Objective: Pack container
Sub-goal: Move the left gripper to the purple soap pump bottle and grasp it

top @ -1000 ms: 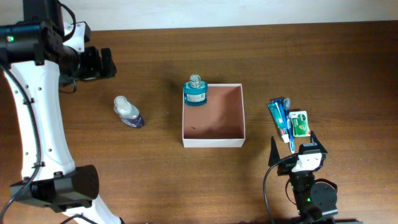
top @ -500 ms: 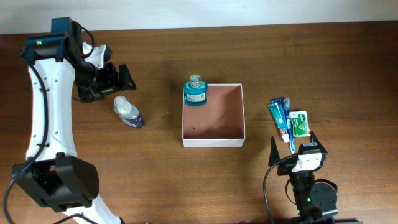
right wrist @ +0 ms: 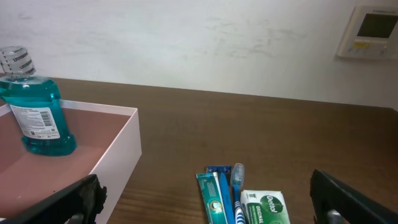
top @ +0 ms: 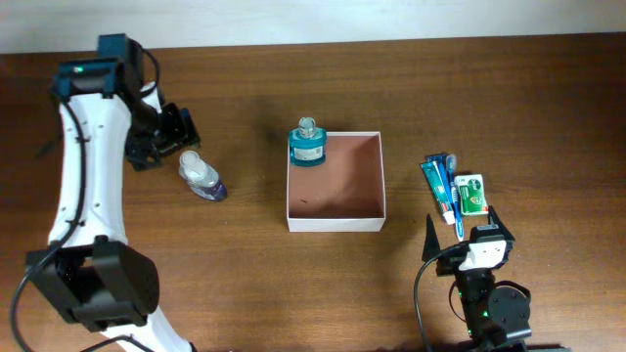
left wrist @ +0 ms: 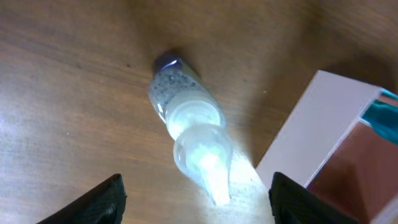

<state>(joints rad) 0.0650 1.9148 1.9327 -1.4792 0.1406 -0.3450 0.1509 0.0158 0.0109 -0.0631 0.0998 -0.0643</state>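
Observation:
The container [top: 335,224], a shallow white-walled box with a reddish-brown inside, sits mid-table. A teal bottle [top: 308,145] stands in its far left corner. A small clear bottle [top: 201,176] with a purple end stands on the wood to the left. My left gripper [top: 182,139] hovers over that bottle's cap, open. In the left wrist view the clear bottle [left wrist: 186,115] is between the two dark fingers [left wrist: 93,202] with gaps on both sides. My right gripper [top: 462,230] rests open near the front right, holding nothing.
A toothpaste tube [top: 435,181], a blue toothbrush [top: 452,196] and a green soap pack [top: 471,193] lie side by side right of the container, just ahead of the right gripper [right wrist: 208,205]. A pale wall with a thermostat [right wrist: 373,31] lies beyond the table.
My left arm has come down toward the clear bottle, and its jaws have narrowed a little. The right arm has not moved.

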